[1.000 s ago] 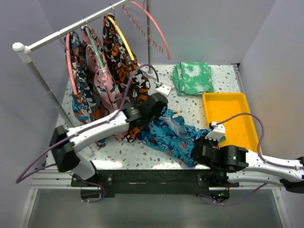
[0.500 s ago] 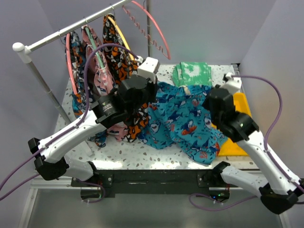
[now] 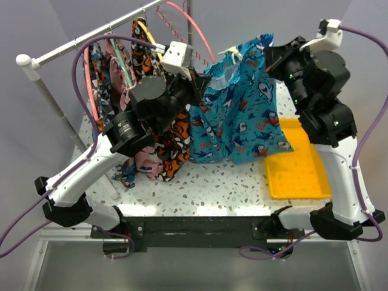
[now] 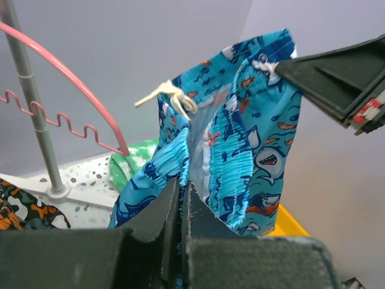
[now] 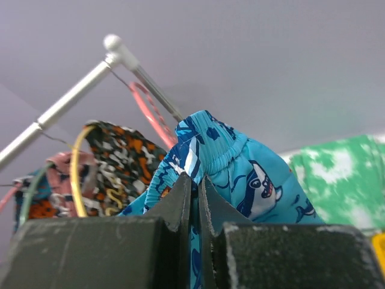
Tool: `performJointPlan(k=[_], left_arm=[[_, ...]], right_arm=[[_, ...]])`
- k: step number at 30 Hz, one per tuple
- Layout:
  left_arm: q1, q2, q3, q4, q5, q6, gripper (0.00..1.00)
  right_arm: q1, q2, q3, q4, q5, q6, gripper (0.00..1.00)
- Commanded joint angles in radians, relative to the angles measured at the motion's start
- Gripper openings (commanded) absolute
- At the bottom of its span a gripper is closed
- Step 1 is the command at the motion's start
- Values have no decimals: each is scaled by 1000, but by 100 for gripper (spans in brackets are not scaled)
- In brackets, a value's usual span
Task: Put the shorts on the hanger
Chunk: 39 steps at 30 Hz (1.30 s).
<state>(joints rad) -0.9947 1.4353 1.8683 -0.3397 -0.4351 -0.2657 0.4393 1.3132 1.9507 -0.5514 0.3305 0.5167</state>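
Observation:
The turquoise shark-print shorts [image 3: 239,106] hang in the air by their waistband, held at both ends. My left gripper [image 3: 197,91] is shut on the waistband's left end [image 4: 178,162]. My right gripper [image 3: 271,59] is shut on the right end [image 5: 201,150]. The white drawstring [image 4: 171,93] dangles at the front. The coral-pink hanger [image 3: 193,31] hangs empty on the rail just left of the shorts and behind them. Its notched bar [image 4: 66,123] and arch show in the left wrist view, and it is also in the right wrist view [image 5: 150,111].
The metal rail [image 3: 91,37] carries orange-black shorts [image 3: 157,91] and other garments on yellow and green hangers. The rail's post [image 4: 36,114] stands left of the hanger. A yellow tray [image 3: 297,163] lies at the right. A green-white cloth [image 5: 337,174] lies behind the shorts.
Both arms have lifted the shorts off the table and raised them up and back towards the rail. The shorts now hang spread beside the pink hanger.

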Motion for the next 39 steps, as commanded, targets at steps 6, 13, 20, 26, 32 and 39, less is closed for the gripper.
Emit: performJointPlan(k=[6, 13, 20, 26, 32, 39], left_arm=[[5, -84, -86, 77, 45, -19, 0], [-2, -176, -516, 116, 128, -148, 0], [-59, -214, -984, 215, 162, -277, 0], [-81, -242, -1146, 218, 124, -389, 10], [-96, -257, -1187, 219, 141, -394, 41], [-99, -273, -1221, 257, 200, -380, 46]], right_arm=[[-1, -113, -187, 74, -16, 31, 0], [-5, -495, -931, 105, 116, 143, 0], [-5, -874, -1453, -39, -25, 380, 0], [-4, -957, -1452, -146, -97, 399, 33], [-5, -902, -1304, -142, -102, 298, 70], [-4, -478, -1055, 2, -198, 155, 75]])
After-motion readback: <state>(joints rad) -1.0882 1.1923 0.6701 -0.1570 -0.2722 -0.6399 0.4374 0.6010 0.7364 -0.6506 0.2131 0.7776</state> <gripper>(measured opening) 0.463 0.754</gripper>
